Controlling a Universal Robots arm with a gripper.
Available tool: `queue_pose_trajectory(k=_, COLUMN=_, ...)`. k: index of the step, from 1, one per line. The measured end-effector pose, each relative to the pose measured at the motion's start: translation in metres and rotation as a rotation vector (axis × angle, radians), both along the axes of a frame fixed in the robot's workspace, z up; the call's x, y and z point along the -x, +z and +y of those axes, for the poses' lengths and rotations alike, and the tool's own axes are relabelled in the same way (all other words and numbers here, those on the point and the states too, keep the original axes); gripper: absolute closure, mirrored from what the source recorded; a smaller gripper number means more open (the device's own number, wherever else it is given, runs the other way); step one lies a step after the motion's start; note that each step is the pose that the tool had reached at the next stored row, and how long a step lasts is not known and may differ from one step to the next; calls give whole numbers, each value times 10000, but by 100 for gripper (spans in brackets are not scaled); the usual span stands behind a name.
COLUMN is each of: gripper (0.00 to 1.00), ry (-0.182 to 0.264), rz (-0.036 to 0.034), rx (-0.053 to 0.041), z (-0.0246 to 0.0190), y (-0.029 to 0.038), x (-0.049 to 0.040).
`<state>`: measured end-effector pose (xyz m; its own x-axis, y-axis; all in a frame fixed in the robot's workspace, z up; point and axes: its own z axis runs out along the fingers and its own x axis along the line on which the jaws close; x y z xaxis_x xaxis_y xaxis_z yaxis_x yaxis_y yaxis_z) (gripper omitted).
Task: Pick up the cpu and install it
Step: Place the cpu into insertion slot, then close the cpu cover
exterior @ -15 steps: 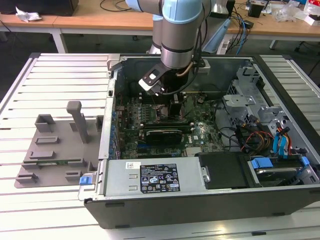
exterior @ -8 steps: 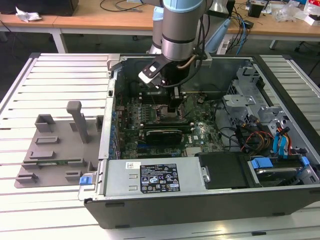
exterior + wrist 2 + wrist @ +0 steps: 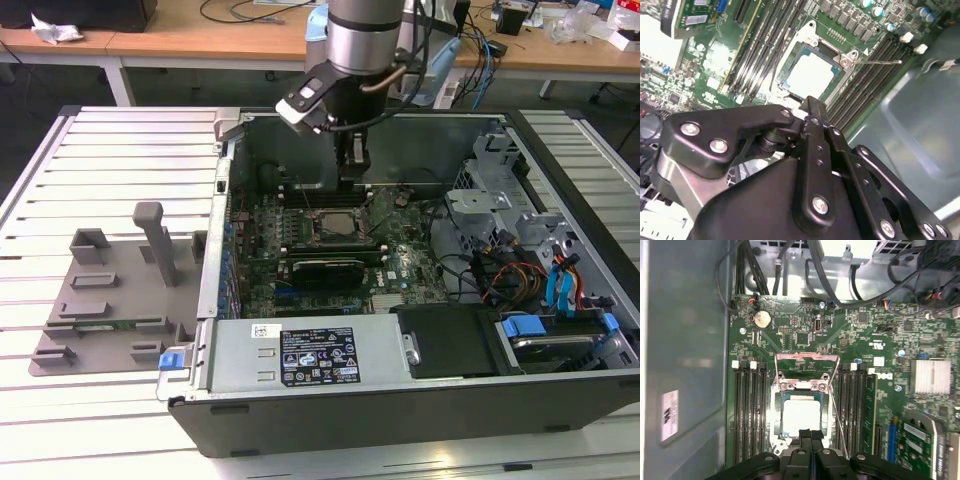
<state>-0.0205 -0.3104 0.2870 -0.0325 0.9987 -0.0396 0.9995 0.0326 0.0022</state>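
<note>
The cpu [image 3: 802, 412] [image 3: 812, 75] lies flat inside the black-framed socket [image 3: 776, 415] on the green motherboard [image 3: 405, 265], its pale metal top facing up. The socket's load plate [image 3: 807, 359] is swung open and its thin wire lever [image 3: 839, 420] stands free beside it. My gripper [image 3: 810, 433] [image 3: 810, 102] hangs just above the near edge of the cpu, fingers pressed together with nothing between them. In the exterior view the gripper [image 3: 352, 170] sits over the socket [image 3: 337, 222] inside the open computer case.
Memory slots [image 3: 747, 415] flank the socket on both sides. A grey power supply [image 3: 300, 355] lines the case's front, with drive bays and cables [image 3: 530, 280] at the exterior view's right. A grey fixture plate with posts [image 3: 110, 300] lies on the slatted table at the left.
</note>
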Motion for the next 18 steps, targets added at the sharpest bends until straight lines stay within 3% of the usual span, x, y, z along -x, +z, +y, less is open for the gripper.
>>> queue_pose_trajectory(k=1, gripper=89, ry=1, rz=-1, rx=-15, z=0, y=34, x=0)
queue_pose_trajectory(k=10, gripper=89, ry=0, rz=1, rx=-18, z=0, y=36, x=-13)
queue_pose_trajectory(k=11, gripper=89, ry=-1, rz=1, rx=-24, z=0, y=36, x=-57)
queue_pose_trajectory(k=17, gripper=89, ry=0, rz=12, rx=-24, z=0, y=34, x=-600)
queue_pose_trajectory(k=18, gripper=89, ry=0, rz=17, rx=-25, z=0, y=33, x=-647)
